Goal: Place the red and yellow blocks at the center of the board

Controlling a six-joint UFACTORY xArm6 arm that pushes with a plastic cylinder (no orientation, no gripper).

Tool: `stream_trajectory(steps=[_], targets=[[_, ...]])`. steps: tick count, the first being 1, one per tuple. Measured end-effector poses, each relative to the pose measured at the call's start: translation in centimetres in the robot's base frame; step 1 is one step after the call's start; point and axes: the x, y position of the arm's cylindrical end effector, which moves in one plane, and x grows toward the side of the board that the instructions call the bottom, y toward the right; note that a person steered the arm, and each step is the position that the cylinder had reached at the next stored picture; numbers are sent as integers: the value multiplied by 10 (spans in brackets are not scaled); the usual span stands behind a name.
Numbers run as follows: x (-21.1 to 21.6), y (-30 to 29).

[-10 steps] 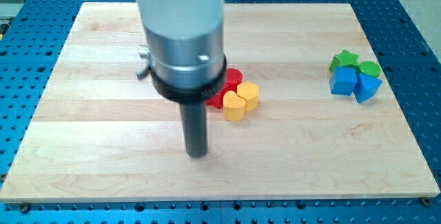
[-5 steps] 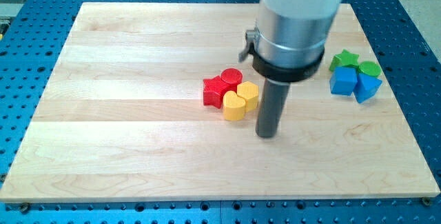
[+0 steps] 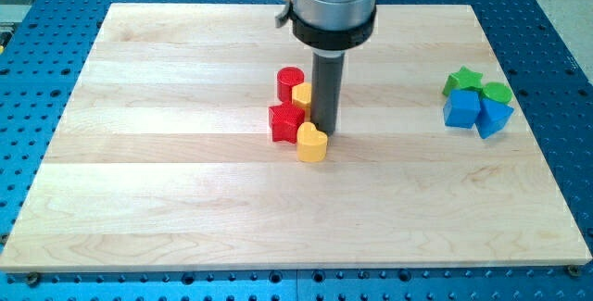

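With no jaws to open or close, my tip (image 3: 325, 131) touches the light, rigid, easily sliding yellow hexagon block (image 3: 312, 143) beside the red star block (image 3: 284, 122), best nudged on flat sides.

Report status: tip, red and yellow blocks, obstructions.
My tip at the cluster's right edge. Red blocks and yellow blocks bunched near board center. Nothing in the way.
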Motion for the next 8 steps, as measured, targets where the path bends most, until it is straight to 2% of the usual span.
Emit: stream_trajectory(steps=[1, 2, 3, 4, 5, 6, 7, 8], targets=[[38, 29], [76, 32], [128, -2], [144, -33], [122, -39], [88, -1], [87, 24], [69, 9]])
